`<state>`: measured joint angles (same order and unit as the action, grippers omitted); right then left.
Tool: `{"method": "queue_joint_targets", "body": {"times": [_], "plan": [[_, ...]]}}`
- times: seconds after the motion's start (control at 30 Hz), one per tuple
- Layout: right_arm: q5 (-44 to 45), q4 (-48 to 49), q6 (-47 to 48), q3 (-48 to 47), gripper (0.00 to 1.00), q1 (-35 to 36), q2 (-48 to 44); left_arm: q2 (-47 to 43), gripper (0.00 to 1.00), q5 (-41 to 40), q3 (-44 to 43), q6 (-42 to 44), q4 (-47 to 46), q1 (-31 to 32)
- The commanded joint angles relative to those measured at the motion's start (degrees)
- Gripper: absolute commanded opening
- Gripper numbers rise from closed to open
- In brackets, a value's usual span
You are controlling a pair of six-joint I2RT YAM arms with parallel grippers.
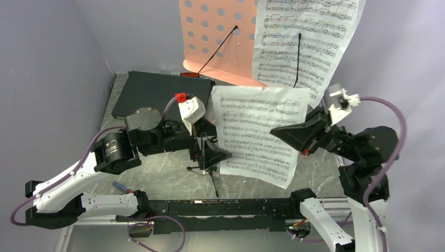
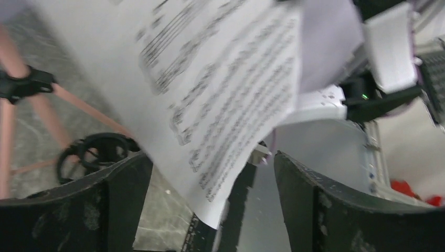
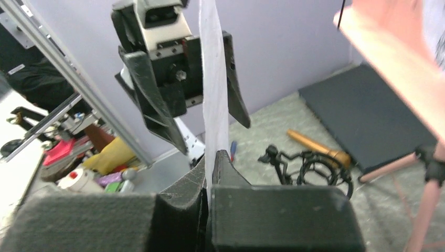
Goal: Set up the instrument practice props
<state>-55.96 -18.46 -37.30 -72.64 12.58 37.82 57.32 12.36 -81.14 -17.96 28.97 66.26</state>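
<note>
Now the right gripper [image 1: 274,131] is clamped on a loose music page [image 1: 257,131], which hangs between the parted fingers of the left gripper [image 1: 220,155]. Below, the mic stand [image 3: 309,169] and gold microphone [image 3: 315,148] sit on the bench [image 1: 162,181]. Behind, the music stand [image 1: 215,31] carries another page [image 1: 304,42].

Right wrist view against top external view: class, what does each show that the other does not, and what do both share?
Only the right wrist view shows the gold microphone, lying beside the mic stand. Only the top external view shows readable notes on the second page, propped on the music stand. Both show the loose page pinched by the right fingers, with the left fingers open either side of it.
</note>
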Motion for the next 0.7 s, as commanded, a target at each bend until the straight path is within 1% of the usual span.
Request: {"method": "queue_joint_targets", "body": {"times": [0.0,0.07,0.13,0.3,0.43,0.57,0.67], "plan": [[6.63,-1.12,3.17,-10.36,0.0,0.09,1.68,5.11,0.92,-11.61,-8.7,4.67,4.04,0.27],[9.13,-1.84,3.5,-14.25,0.0,0.11,2.72,8.02,0.93,-13.89,-13.29,6.78,6.59,0.3],[11.74,-1.92,3.67,-17.18,0.0,0.08,3.42,10.22,0.93,-18.41,-17.2,8.3,8.43,0.27],[18.03,-1.37,4.73,-22.61,0.0,0.11,5.44,13.63,0.92,-26.76,-25.35,13.52,8.9,0.34],[20.18,2.1,5.66,-23.34,0.0,0.13,6.24,16.45,0.91,-31.33,-32.46,17.16,10.11,0.26],[22.5,0.99,6.65,-25.96,0.0,0.15,8.62,17.58,0.91,-33.02,-35.66,21.48,8.47,0.2],[23.73,-1.09,7.4,-27.59,0.0,0.11,10.86,20.27,0.91,-36.09,-39.74,23.64,9.87,0.19]]}}
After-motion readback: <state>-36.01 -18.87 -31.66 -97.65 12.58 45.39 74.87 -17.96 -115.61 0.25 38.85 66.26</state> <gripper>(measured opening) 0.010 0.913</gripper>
